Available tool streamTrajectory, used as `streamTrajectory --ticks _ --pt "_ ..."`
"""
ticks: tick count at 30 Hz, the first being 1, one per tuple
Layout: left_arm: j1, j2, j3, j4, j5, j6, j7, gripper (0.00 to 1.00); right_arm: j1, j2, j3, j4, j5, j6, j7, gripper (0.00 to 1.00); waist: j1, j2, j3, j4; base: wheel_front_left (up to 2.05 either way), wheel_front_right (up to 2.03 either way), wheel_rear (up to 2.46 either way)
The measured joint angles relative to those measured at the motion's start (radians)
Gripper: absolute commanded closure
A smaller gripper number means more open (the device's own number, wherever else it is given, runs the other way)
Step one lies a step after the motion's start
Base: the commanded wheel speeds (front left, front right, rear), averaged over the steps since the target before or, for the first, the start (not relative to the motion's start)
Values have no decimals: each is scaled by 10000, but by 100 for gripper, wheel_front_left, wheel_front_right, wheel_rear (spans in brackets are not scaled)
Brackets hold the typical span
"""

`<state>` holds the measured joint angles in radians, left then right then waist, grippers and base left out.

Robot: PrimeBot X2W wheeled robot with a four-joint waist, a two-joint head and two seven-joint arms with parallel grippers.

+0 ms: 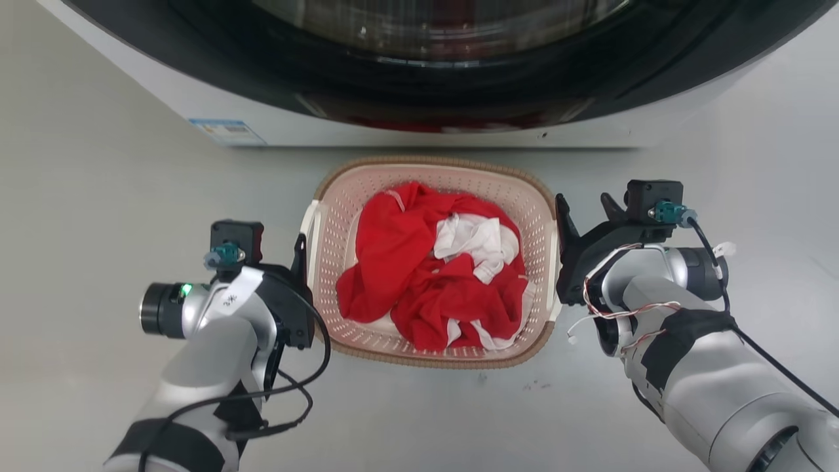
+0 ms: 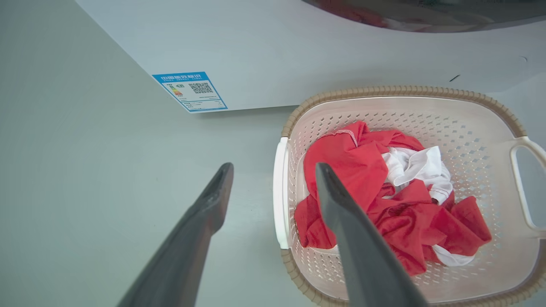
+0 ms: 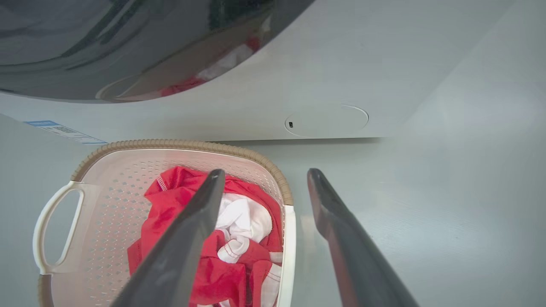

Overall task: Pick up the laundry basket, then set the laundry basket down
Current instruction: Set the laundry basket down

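Left pincer (image 2: pixel 271 167) gapes beside the laundry basket (image 2: pixel 405 91)

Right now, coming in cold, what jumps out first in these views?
The heap of red and white clothes in the basket, on the floor in the middle of the head view, catches the eye first. Behind it looms the washer with its dark door. The left fingers and right fingers are open, each pair straddling one side of the basket.
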<state>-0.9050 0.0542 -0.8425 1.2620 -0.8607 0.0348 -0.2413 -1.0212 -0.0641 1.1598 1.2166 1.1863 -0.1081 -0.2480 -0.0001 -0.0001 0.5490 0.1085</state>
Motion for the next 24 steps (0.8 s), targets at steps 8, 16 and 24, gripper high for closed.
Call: streamTrajectory --ticks 8,16,24 --pt "978 36 88 -293 29 -8 -82 0 670 10 -587 -295 12 305 -12 0 1 0 -1201 -83 0 0 0" --pt "1991 385 418 -1394 282 96 -82 0 1656 -205 -1300 -986 -125 391 -10 0 0 0 -2309 -131 0 0 0" --pt "3033 777 1016 -2817 671 401 -82 0 2541 -591 -2056 -2134 -796 339 -12 0 -1 0 -3211 -213 0 0 0"
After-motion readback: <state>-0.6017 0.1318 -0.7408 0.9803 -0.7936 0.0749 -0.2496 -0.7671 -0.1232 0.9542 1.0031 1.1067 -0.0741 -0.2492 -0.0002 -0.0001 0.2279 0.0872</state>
